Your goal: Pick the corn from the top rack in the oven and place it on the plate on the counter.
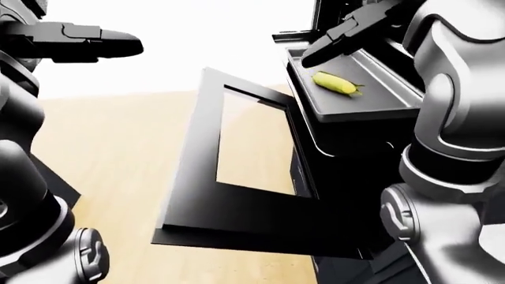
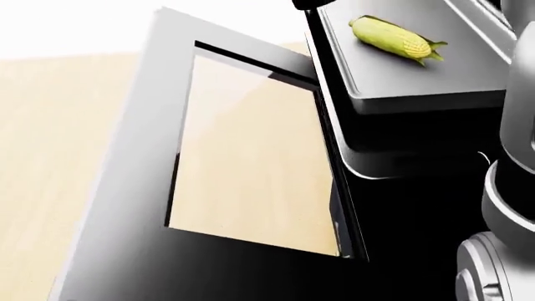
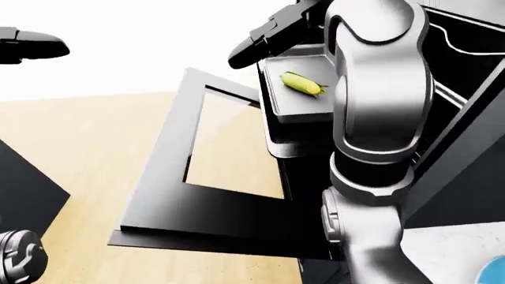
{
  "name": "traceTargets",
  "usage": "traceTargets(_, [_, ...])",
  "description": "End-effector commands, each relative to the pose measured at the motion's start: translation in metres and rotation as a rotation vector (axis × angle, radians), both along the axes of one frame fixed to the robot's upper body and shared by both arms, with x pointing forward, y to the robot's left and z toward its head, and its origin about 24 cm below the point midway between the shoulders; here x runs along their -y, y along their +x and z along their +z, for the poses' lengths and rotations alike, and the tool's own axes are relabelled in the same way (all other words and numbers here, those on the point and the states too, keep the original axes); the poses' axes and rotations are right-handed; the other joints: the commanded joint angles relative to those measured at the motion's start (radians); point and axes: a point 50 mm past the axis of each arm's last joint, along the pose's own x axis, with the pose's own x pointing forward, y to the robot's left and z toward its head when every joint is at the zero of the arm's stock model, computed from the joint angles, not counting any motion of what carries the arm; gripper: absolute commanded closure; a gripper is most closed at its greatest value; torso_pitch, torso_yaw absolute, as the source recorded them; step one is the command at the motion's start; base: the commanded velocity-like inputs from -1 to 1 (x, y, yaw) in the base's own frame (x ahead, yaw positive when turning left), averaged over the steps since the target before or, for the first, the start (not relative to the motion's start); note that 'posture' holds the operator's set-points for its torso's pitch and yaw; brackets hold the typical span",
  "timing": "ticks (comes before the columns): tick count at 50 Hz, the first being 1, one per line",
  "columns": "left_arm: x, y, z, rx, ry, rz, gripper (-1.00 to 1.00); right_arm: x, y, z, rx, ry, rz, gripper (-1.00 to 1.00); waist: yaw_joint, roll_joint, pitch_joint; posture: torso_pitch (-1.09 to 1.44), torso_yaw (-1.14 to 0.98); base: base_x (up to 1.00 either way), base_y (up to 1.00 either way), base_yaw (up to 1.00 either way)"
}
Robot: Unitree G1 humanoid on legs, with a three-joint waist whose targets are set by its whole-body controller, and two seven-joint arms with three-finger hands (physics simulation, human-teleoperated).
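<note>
The yellow-green corn lies on a grey tray pulled out of the open oven, at the top right of the head view. My right hand is open, its dark fingers stretched out just above and to the left of the corn, not touching it. My left hand is open and empty at the top left, far from the oven. A blue rim, perhaps the plate, shows at the bottom right corner of the right-eye view on a white counter.
The oven door hangs open and flat below the tray, with its glass window showing the wooden floor. My right arm stands in front of the oven cavity. A dark cabinet edge is at the left.
</note>
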Motion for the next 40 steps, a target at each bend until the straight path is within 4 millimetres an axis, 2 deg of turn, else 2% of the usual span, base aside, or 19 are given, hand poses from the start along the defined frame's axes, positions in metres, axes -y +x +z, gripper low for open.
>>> traceTargets(1, [0.005,-0.008,0.013,0.079,0.021,-0.018,-1.00,0.006,-0.008,0.015,0.077,0.018,-0.024,-1.00,-0.007,0.004,-0.015,0.00,0.00,0.15,0.00,0.00])
traceTargets(4, [0.004,-0.008,0.013,0.079,0.020,-0.016,-1.00,0.006,-0.008,0.015,0.081,0.003,-0.032,-1.00,0.006,-0.057,-0.019,0.00,0.00,0.15,0.00,0.00])
traceTargets(5, [0.004,-0.008,0.012,0.078,0.021,-0.016,-1.00,0.006,-0.007,0.015,0.076,0.013,-0.034,-1.00,-0.001,-0.029,-0.012,0.00,0.00,0.15,0.00,0.00])
traceTargets(6, [0.004,-0.008,0.012,0.079,0.022,-0.016,-1.00,0.006,-0.008,0.015,0.081,0.006,-0.032,-1.00,0.006,-0.042,-0.012,0.00,0.00,0.12,0.00,0.00])
traceTargets(7, [0.005,-0.008,0.012,0.078,0.022,-0.017,-1.00,0.007,-0.007,0.015,0.079,0.007,-0.051,-1.00,0.004,-0.036,0.008,0.00,0.00,0.00,0.00,0.00])
traceTargets(9, [0.005,-0.007,0.012,0.078,0.021,-0.016,-1.00,0.006,-0.007,0.015,0.078,0.013,-0.049,-1.00,0.002,-0.023,-0.008,0.00,0.00,0.00,0.00,0.00])
traceTargets(10, [0.005,-0.007,0.012,0.079,0.021,-0.018,-1.00,0.007,-0.006,0.015,0.076,0.021,-0.054,-1.00,0.000,-0.014,-0.004,0.00,0.00,0.00,0.00,0.00])
traceTargets(11, [0.005,-0.007,0.013,0.079,0.022,-0.017,-1.00,0.006,-0.006,0.015,0.077,0.010,-0.050,-1.00,-0.004,-0.001,-0.001,0.00,0.00,0.00,0.00,0.00])
traceTargets(13, [0.005,-0.008,0.013,0.078,0.022,-0.016,-1.00,0.006,-0.006,0.014,0.072,0.017,-0.047,-1.00,-0.018,0.036,-0.011,0.00,0.00,0.00,0.00,0.00])
traceTargets(14, [0.005,-0.008,0.013,0.079,0.022,-0.016,-1.00,0.006,-0.007,0.014,0.075,0.011,-0.045,-1.00,-0.014,0.016,0.004,0.00,0.00,0.00,0.00,0.00])
traceTargets(16, [0.005,-0.008,0.013,0.080,0.021,-0.016,-1.00,0.005,-0.007,0.014,0.075,0.000,-0.045,-1.00,-0.017,0.020,-0.007,0.00,0.00,0.00,0.00,0.00])
traceTargets(18, [0.005,-0.008,0.014,0.079,0.020,-0.018,-1.00,0.005,-0.007,0.015,0.082,-0.013,-0.047,-1.00,-0.017,0.017,-0.009,0.00,0.00,0.00,0.00,0.00])
traceTargets(19, [0.005,-0.007,0.013,0.078,0.021,-0.018,-1.00,0.004,-0.008,0.016,0.085,-0.002,-0.028,-1.00,-0.015,0.021,-0.032,0.00,0.00,0.00,0.05,0.00])
traceTargets(20, [0.005,-0.007,0.013,0.079,0.022,-0.018,-1.00,0.004,-0.008,0.016,0.085,-0.005,-0.037,-1.00,-0.009,0.016,-0.032,0.00,0.00,0.00,0.07,0.00])
traceTargets(22, [0.005,-0.007,0.013,0.080,0.022,-0.019,-1.00,0.006,-0.007,0.016,0.087,-0.006,-0.057,-1.00,-0.004,0.014,-0.031,0.00,0.00,0.00,0.08,0.00])
traceTargets(23, [0.006,-0.007,0.014,0.081,0.021,-0.021,-1.00,0.006,-0.006,0.015,0.080,-0.003,-0.055,-1.00,-0.004,0.011,-0.011,0.00,0.00,0.00,0.00,0.00])
traceTargets(33, [0.004,-0.006,0.013,0.081,0.023,-0.016,-1.00,0.004,-0.002,0.017,0.066,-0.024,-0.067,-1.00,-0.011,0.008,-0.014,0.00,0.00,0.00,0.00,0.00])
traceTargets(40, [0.002,-0.008,0.013,0.084,0.023,-0.010,-1.00,-0.006,0.015,0.021,-0.011,-0.126,-0.093,-1.00,-0.014,0.013,-0.008,0.00,0.00,0.00,0.00,0.00])
